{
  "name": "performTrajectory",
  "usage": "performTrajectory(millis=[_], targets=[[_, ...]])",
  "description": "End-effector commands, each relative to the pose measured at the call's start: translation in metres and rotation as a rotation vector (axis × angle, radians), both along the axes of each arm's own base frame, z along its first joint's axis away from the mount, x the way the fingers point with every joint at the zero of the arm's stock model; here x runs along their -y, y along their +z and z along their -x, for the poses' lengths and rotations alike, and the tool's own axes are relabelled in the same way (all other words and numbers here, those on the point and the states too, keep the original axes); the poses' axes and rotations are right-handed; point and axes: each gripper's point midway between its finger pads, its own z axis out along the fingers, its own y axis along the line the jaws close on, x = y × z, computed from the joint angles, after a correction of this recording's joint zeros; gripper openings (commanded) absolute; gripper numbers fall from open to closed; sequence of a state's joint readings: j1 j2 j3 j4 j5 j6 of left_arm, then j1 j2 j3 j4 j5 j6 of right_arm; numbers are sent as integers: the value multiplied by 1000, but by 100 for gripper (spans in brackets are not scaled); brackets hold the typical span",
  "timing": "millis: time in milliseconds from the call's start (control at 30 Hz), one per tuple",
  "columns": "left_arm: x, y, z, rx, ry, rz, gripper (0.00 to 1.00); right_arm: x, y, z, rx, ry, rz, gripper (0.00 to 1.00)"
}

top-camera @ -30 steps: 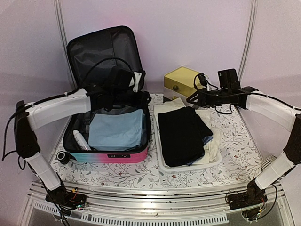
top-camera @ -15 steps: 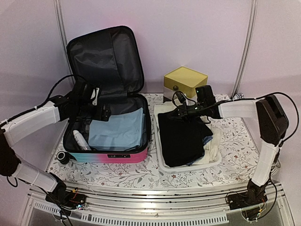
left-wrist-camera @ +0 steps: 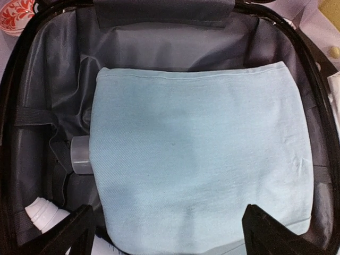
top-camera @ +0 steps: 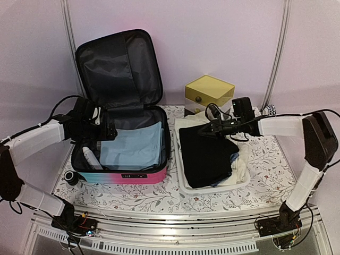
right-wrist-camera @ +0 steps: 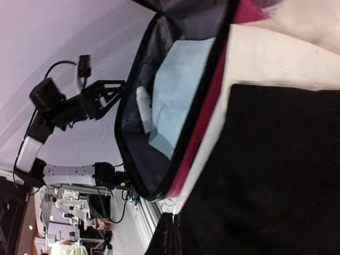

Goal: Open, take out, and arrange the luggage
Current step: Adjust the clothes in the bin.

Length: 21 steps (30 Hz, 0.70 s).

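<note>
My overhead camera sits high behind the rig and looks down across the whole worktop [top-camera: 159, 199] toward the back wall [top-camera: 212, 42]. The left wrist camera hangs close above the open luggage [left-wrist-camera: 32, 106], facing down onto the blue cloth [left-wrist-camera: 196, 154]. My right wrist camera, rolled sideways just over the black garment [right-wrist-camera: 281, 175], looks across at that same luggage interior and cloth.

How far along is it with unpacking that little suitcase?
Done: the luggage lies open, lid up, and a black garment lies in the white basket. In hand: the left end effector hovers open over the case; the right end effector is shut at the garment's far edge. Left: a light blue cloth and a white bottle lie inside, not yet taken out.
</note>
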<state>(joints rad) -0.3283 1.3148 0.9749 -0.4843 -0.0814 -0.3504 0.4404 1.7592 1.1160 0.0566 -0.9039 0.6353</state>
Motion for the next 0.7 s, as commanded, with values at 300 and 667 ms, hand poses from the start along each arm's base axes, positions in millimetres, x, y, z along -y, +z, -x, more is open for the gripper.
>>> performTrajectory(millis=[300,667], targets=[[10,-7,5,2,-26,121,97,-11,-44,107,-97,121,82,3],[-1,-7,22,-8,-38,57,93,5,-43,108,15,69,188,3]])
